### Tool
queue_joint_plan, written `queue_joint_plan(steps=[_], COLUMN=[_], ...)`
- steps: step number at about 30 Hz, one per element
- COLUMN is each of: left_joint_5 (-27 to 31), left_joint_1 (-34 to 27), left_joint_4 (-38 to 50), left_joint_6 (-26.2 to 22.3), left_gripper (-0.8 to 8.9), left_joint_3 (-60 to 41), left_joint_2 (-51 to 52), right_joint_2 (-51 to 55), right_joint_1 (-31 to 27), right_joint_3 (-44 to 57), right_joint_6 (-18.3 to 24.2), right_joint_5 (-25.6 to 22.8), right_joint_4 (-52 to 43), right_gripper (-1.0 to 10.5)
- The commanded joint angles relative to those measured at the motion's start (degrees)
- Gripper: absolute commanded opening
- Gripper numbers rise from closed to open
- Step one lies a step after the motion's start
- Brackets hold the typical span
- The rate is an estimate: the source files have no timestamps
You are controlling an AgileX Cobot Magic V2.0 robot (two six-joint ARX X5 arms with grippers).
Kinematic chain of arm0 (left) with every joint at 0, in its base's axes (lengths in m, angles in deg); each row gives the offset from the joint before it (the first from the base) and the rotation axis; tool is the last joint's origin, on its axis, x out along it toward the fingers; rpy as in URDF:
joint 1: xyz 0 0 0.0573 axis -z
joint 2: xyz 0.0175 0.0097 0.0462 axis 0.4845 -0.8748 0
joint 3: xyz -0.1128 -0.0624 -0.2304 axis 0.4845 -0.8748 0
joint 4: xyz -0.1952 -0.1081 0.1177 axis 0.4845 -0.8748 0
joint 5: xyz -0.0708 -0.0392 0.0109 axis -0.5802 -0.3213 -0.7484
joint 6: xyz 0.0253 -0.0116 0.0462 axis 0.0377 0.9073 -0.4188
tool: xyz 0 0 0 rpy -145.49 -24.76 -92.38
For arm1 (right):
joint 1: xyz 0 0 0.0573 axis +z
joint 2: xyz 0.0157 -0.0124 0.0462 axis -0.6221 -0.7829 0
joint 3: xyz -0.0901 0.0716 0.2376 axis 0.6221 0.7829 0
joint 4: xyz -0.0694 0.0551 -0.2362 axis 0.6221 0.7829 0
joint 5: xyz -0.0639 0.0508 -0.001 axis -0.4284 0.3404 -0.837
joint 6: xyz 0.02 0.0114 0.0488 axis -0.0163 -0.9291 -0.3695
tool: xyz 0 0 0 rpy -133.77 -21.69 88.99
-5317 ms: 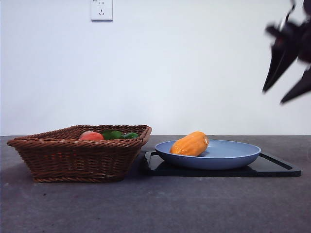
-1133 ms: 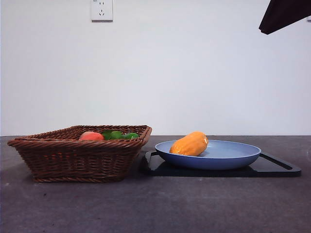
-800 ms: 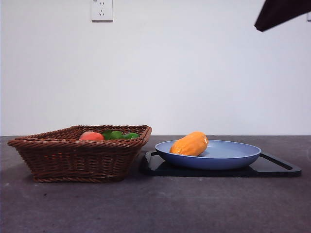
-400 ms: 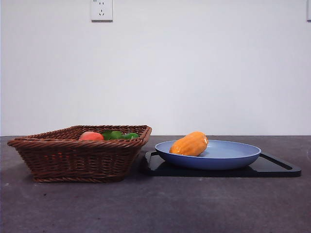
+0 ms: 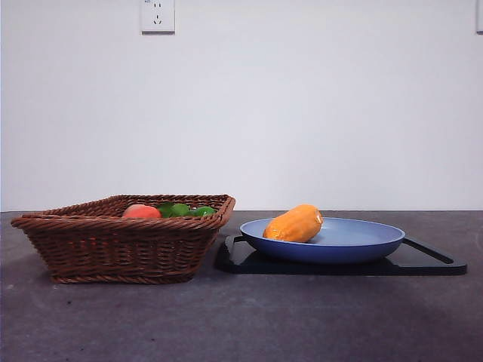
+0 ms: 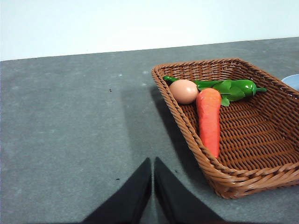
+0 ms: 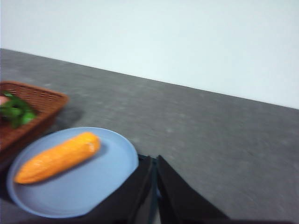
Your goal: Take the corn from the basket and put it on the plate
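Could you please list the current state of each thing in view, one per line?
corn: lying on its side on the plate, not held.
plate: resting on the black tray, holding the corn.
basket: upright on the table, holding an egg, a carrot and green items.
left gripper: fingers shut, empty, beside the basket.
right gripper: fingers shut, empty, near the plate.
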Motion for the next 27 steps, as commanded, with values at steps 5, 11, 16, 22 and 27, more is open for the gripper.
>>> queue_joint_plan(steps=[5,11,16,22,27], left_joint_5=[0.0,0.0,0.0,0.0,0.0], left_joint_1=[-0.1,-0.1,-0.1,-0.1,-0.1], left_joint_4=[0.4,0.4,0.4,0.4,0.4], left_joint_6=[0.3,0.3,0.3,0.3,0.3], left_gripper=[0.08,0.08,0.08,0.08,0.08], left_joint_3=[-1.6,-1.6,-1.6,-1.6,-1.6], left_joint_2=[0.0,0.0,0.0,0.0,0.0], right_joint_2=[8.0,12.8,15.5,18.5,19.6], right_joint_1=[-0.9,-1.1,-1.1,-1.1,-1.1], right_joint_3=[9.6,15.3,18.9,20.4,20.4], right_joint_6=[-3.1,-3.1,-3.5,-4.2,-4.2], right_joint_5=[-6.3,-6.5,-6.5,-6.5,-6.5], right_joint_4=[-4.9,-5.4,-5.4,-2.1,0.3], right_gripper=[0.0,0.0,0.0,0.0,0.0])
